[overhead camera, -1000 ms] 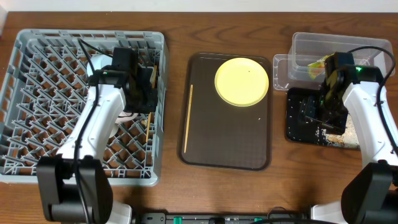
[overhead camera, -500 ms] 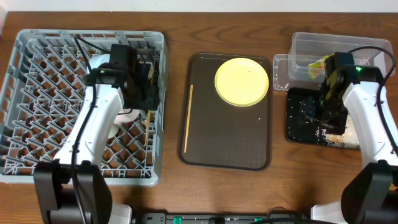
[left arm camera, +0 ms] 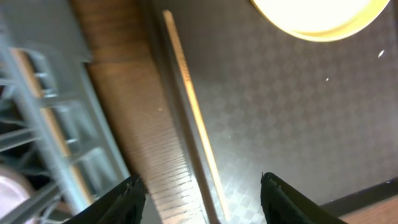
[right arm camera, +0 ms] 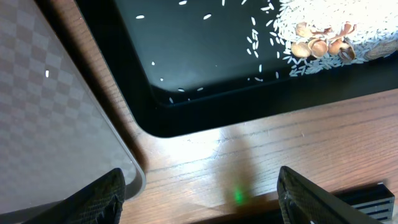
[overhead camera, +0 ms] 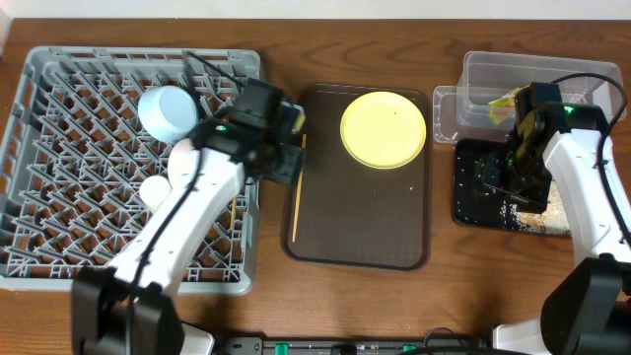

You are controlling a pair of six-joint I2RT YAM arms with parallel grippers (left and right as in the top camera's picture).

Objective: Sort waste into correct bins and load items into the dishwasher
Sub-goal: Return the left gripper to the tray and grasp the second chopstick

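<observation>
My left gripper (overhead camera: 287,158) hangs open over the left edge of the brown serving tray (overhead camera: 325,237), with nothing between its fingers. Under it lies a wooden chopstick (left arm camera: 189,109), also seen on the tray (overhead camera: 295,202). The yellow plate (overhead camera: 384,129) sits at the tray's far end. In the grey dishwasher rack (overhead camera: 59,227) are a light blue bowl (overhead camera: 165,110), a white bowl (overhead camera: 183,158), a small white cup (overhead camera: 153,189) and another chopstick (overhead camera: 234,209). My right gripper (right arm camera: 205,193) is open above the black tray (right arm camera: 205,68), which holds rice (right arm camera: 311,46).
A clear tub (overhead camera: 552,74) behind the black tray holds the green-and-yellow wrapper (overhead camera: 505,101). Brown shell pieces (right arm camera: 320,43) lie in the rice. The serving tray's corner (right arm camera: 74,143) sits close to the black tray, with a strip of bare wood between them.
My left gripper opened over the rack, left a chopstick lying there, then swung right to the serving tray's left edge. The right arm has stayed still.
</observation>
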